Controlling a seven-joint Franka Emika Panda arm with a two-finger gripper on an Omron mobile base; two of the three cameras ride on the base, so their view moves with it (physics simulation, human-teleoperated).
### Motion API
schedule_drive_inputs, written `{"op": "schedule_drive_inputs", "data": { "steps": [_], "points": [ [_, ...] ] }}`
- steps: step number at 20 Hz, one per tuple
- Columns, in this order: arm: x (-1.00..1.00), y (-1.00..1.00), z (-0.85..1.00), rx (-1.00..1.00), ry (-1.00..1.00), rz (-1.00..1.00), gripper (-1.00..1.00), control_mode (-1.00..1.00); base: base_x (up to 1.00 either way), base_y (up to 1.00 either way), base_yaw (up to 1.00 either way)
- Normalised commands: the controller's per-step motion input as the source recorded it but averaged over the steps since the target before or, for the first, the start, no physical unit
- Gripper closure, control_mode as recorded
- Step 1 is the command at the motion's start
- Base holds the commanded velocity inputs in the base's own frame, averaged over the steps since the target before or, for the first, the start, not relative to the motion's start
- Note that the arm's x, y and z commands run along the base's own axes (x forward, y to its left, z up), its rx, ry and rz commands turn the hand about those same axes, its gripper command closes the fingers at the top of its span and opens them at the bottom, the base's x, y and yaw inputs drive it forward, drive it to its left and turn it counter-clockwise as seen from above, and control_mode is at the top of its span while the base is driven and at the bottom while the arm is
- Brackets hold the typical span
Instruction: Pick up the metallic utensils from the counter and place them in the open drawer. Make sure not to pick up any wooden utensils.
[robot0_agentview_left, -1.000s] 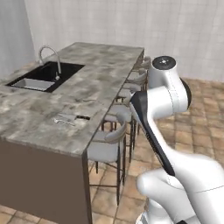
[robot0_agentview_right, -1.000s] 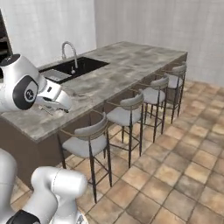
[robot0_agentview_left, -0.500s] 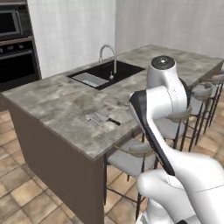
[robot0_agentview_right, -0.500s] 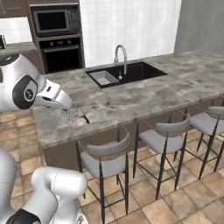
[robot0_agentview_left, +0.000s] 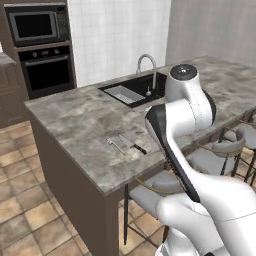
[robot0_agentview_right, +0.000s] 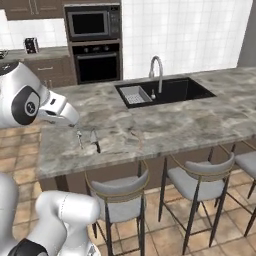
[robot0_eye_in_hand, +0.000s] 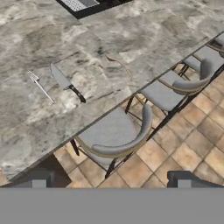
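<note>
Gripper (robot0_eye_in_hand: 111, 181) open over stool (robot0_eye_in_hand: 114, 138), knife (robot0_eye_in_hand: 65, 83), fork (robot0_eye_in_hand: 40, 85) on counter (robot0_eye_in_hand: 131, 39)

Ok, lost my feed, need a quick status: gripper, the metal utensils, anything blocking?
Gripper open, empty, above the stools. Fork and knife side by side, untouched, on the counter. Wooden spoon lies apart from them. Nothing blocking.

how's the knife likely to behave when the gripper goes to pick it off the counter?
The knife lies flat on the counter, so the blade probably offers little edge to pinch; the black handle looks the thicker, safer grab. It looks rigid, and a handle grip may let the blade end droop. On smooth stone it would likely slide or spin if nudged, possibly into the fork beside it.
</note>
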Motion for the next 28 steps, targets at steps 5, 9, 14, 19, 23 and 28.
{"op": "schedule_drive_inputs", "data": {
  "steps": [5, 9, 14, 19, 23, 28],
  "points": [
    [0.0, 0.0, 0.0, 0.0, 0.0, 0.0, -1.0, 1.0, 0.63, -0.02, 0.3],
    [0.14, -0.02, -0.11, 0.01, 0.0, 0.08, -1.0, -1.0, 0.46, -0.01, 0.23],
    [0.41, -0.27, -0.6, 0.04, 0.09, 0.25, -1.0, -1.0, 0.0, 0.0, 0.0],
    [0.41, -0.16, -0.61, 0.0, 0.16, 0.18, -1.0, -1.0, 0.0, 0.0, 0.0],
    [0.39, -0.03, -0.57, 0.0, 0.17, 0.13, -1.0, -1.0, 0.0, 0.0, 0.0],
    [0.35, 0.0, -0.58, 0.0, 0.18, 0.14, -1.0, -1.0, 0.0, 0.0, 0.0]
  ]
}}
